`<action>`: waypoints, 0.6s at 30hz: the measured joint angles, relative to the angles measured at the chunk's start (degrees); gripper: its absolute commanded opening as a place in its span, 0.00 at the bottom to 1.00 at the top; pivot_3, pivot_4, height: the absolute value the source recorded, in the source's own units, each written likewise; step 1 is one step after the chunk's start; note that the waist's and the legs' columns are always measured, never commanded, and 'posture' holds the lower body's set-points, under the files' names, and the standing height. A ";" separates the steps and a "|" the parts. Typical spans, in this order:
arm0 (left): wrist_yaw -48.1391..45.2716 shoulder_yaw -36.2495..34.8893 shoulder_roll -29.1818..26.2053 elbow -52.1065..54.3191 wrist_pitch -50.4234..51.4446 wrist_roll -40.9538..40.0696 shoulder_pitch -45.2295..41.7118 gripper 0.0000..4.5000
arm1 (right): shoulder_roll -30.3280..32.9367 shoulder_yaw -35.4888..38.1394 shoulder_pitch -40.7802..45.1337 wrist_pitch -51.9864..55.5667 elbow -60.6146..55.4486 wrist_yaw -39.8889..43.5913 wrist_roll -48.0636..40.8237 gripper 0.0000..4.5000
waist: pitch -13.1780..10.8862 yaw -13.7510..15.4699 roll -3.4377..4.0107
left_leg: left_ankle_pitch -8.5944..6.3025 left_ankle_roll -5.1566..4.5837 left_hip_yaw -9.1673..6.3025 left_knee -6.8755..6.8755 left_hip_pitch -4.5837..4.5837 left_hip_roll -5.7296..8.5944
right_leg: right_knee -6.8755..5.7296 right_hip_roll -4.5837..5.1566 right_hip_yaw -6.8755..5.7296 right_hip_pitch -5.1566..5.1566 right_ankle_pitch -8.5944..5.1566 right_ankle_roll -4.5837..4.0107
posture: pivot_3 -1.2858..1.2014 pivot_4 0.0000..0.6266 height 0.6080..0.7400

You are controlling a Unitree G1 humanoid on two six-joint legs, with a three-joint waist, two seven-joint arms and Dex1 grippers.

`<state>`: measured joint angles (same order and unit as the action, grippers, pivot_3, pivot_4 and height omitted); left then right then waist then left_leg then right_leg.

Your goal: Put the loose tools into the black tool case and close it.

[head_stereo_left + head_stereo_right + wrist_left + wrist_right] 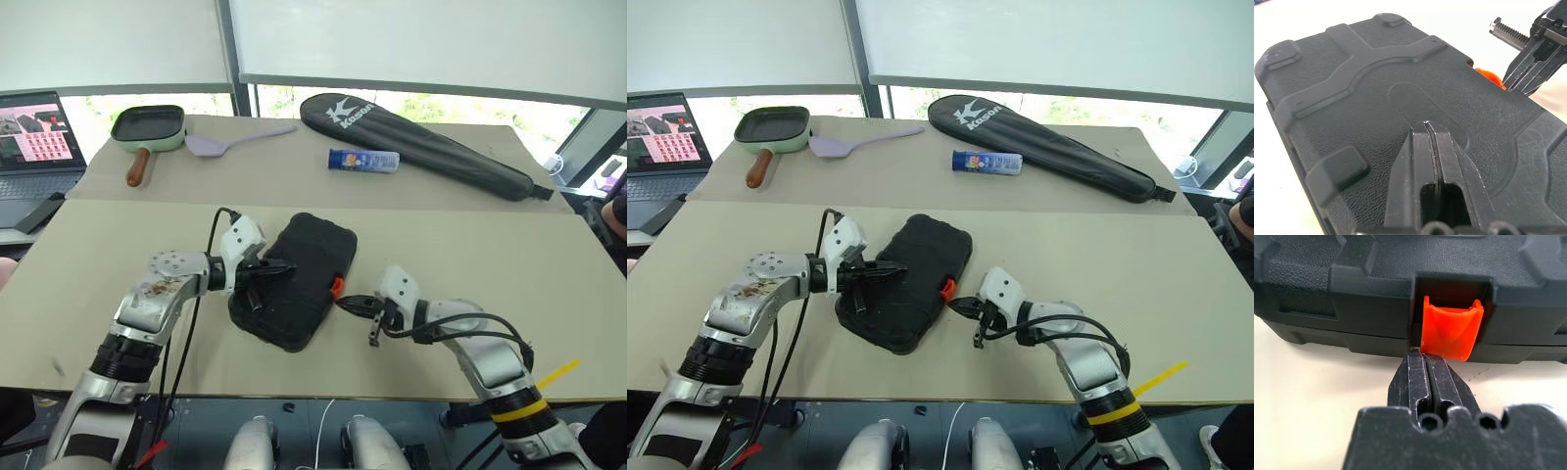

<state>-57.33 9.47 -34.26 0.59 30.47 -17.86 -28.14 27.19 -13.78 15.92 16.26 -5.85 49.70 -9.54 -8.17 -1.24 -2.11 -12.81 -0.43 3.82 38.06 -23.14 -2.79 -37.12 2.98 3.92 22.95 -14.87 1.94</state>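
Observation:
The black tool case (299, 279) lies on the beige table with its lid down, and its orange latch (336, 287) faces my right side. My left gripper (274, 267) is shut with nothing in it, its tips resting on the lid (1400, 98). My right gripper (345, 302) is shut too, empty, with its tips right at the lower edge of the latch (1452, 328). Whether the tips touch the latch I cannot tell. The loose tools are out of view.
On the far table lie a green pan (147, 129) with a wooden handle, a purple spatula (230, 142), a blue tube (363, 160) and a long black racket bag (431, 147). A laptop (34, 137) stands at the far left.

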 measured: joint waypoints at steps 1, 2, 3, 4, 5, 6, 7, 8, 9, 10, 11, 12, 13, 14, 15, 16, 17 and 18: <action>-0.01 0.05 -0.05 0.08 0.07 0.00 0.01 0.00 | -0.11 -0.12 0.14 -0.06 0.30 0.00 0.14 0.01 | 0.00 -0.02 0.00 | 0.00 0.00 0.00 0.00 0.01 -0.01 | 0.00 -0.01 0.00 0.00 0.00 0.00 | 0.52 0.24 1.00; -0.02 0.14 -0.15 0.17 0.11 0.02 0.03 0.00 | -0.45 -0.27 0.38 -0.16 0.71 0.00 0.38 0.01 | 0.00 -0.04 0.00 | 0.00 0.00 0.00 0.00 0.01 -0.01 | 0.00 -0.01 0.01 0.00 0.00 0.00 | 0.52 0.24 1.00; -0.04 0.28 -0.34 0.32 0.11 0.07 0.04 0.00 | -0.81 -0.57 0.89 -0.22 1.52 0.00 0.67 0.01 | 0.00 -0.12 0.00 | 0.00 0.00 0.00 0.00 0.02 -0.02 | 0.00 -0.04 0.03 0.00 0.01 -0.01 | 0.52 0.24 1.00; -0.05 0.42 -0.41 0.44 0.11 0.10 0.04 0.00 | -1.13 -0.78 1.19 -0.31 2.10 -0.01 1.20 0.01 | 0.00 -0.17 0.01 | 0.00 0.00 0.00 0.00 0.02 -0.02 | -0.01 -0.04 0.03 0.00 0.01 -0.01 | 0.52 0.24 1.00; -0.06 0.53 -0.41 0.55 0.11 0.10 0.06 0.00 | -1.45 -0.94 1.37 -0.47 2.64 -0.10 1.62 0.01 | 0.01 -0.17 0.01 | 0.00 0.00 -0.01 0.00 0.02 -0.03 | -0.01 -0.06 0.03 0.00 0.01 -0.02 | 0.52 0.24 1.00; -0.06 0.61 -0.41 0.66 0.11 0.10 0.08 0.00 | -1.77 -1.01 1.58 -0.62 3.24 -0.17 1.84 0.01 | 0.01 -0.16 0.01 | 0.00 0.00 -0.01 0.00 0.01 -0.03 | -0.01 -0.06 0.04 0.01 0.01 -0.02 | 0.52 0.24 1.00; -0.06 0.62 -0.41 0.68 0.12 0.10 0.09 0.00 | -1.82 -1.15 1.75 -0.67 3.43 -0.16 2.06 0.01 | 0.01 -0.16 0.01 | 0.00 0.00 -0.01 0.00 0.01 -0.03 | -0.01 -0.06 0.05 0.01 0.01 -0.02 | 0.52 0.24 1.00; -0.06 0.65 -0.41 0.70 0.13 0.10 0.09 0.00 | -1.82 -1.21 1.81 -0.67 3.49 -0.14 2.15 0.01 | 0.01 -0.15 0.01 | 0.00 0.00 0.00 0.00 0.01 -0.03 | -0.01 -0.06 0.05 0.01 0.01 -0.02 | 0.52 0.24 1.00; -0.06 0.68 -0.40 0.75 0.13 0.10 0.10 0.00 | -1.70 -1.22 1.81 -0.67 3.49 -0.03 2.18 0.01 | 0.01 -0.14 0.01 | 0.00 0.00 0.00 0.00 0.01 -0.03 | -0.01 -0.05 0.05 0.01 0.01 -0.02 | 0.52 0.24 1.00; -0.04 0.75 -0.39 0.79 0.13 0.10 0.10 0.00 | -1.44 -1.21 1.81 -0.67 3.41 0.13 2.18 0.01 | 0.02 -0.11 0.03 | 0.00 0.00 0.00 0.00 0.01 -0.03 | -0.01 -0.05 0.05 0.00 0.01 -0.02 | 0.52 0.24 1.00; -0.02 0.89 -0.35 0.85 0.13 0.10 0.10 0.00 | -0.93 -1.21 1.81 -0.64 3.15 0.37 2.16 0.01 | 0.03 -0.04 0.04 | 0.00 0.00 -0.01 0.00 0.01 -0.02 | -0.01 -0.05 0.05 0.00 0.01 -0.02 | 0.52 0.24 1.00; -0.01 0.95 -0.34 0.89 0.13 0.10 0.10 0.00 | -0.65 -1.22 1.81 -0.63 2.98 0.50 2.14 0.01 | 0.03 0.02 0.05 | 0.00 0.00 0.00 0.00 0.01 -0.02 | -0.01 -0.04 0.05 0.00 0.01 -0.02 | 0.52 0.24 1.00; -0.01 1.07 -0.31 0.93 0.13 0.10 0.10 0.00 | 0.10 -1.20 1.81 -0.52 2.57 0.95 2.01 0.01 | 0.06 0.11 0.08 | 0.00 0.00 0.00 0.00 0.01 -0.02 | 0.00 -0.04 0.05 -0.01 0.00 -0.02 | 0.52 0.24 1.00; -0.02 1.16 -0.30 0.97 0.13 0.10 0.10 0.00 | 0.94 -1.08 1.81 -0.39 2.32 1.23 2.00 0.01 | 0.09 0.18 0.12 | 0.00 0.00 0.01 0.00 0.01 0.00 | 0.01 -0.02 0.05 -0.02 0.00 -0.01 | 0.52 0.24 1.00; -0.02 1.20 -0.30 0.97 0.13 0.10 0.13 0.00 | 1.77 -0.75 1.82 -0.20 2.25 1.39 1.99 0.01 | 0.14 0.22 0.13 | 0.00 0.00 0.01 0.00 0.02 0.00 | 0.02 -0.01 0.05 -0.03 0.00 -0.01 | 0.52 0.24 1.00; -0.01 1.20 -0.31 0.96 0.13 0.10 0.16 0.00 | 2.32 -0.35 1.83 -0.05 2.25 1.41 1.99 0.01 | 0.15 0.21 0.14 | 0.00 0.00 0.01 0.00 0.02 0.00 | 0.02 -0.01 0.05 -0.04 0.00 -0.01 | 0.52 0.24 1.00; -0.01 1.20 -0.32 0.96 0.13 0.10 0.17 0.00 | 2.56 -0.15 1.86 0.02 2.25 1.40 1.99 0.01 | 0.17 0.20 0.16 | 0.00 0.00 0.01 0.00 0.02 0.00 | 0.02 -0.02 0.05 -0.03 0.00 -0.02 | 0.52 0.24 1.00; 0.01 1.20 -0.33 0.96 0.13 0.10 0.21 0.00 | 2.65 0.08 2.03 0.08 2.25 1.35 1.98 0.01 | 0.20 0.19 0.21 | 0.00 0.00 0.01 0.00 0.02 0.00 | 0.02 -0.02 0.05 -0.03 0.00 -0.02 | 0.52 0.24 1.00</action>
<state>-57.32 10.67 -34.59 1.55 30.61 -17.76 -27.93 29.84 -13.70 17.96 16.34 -3.60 51.05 -7.56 -7.97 -1.05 -1.90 -12.81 -0.43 3.83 38.06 -23.12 -2.79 -37.10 2.96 3.96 22.92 -14.87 1.92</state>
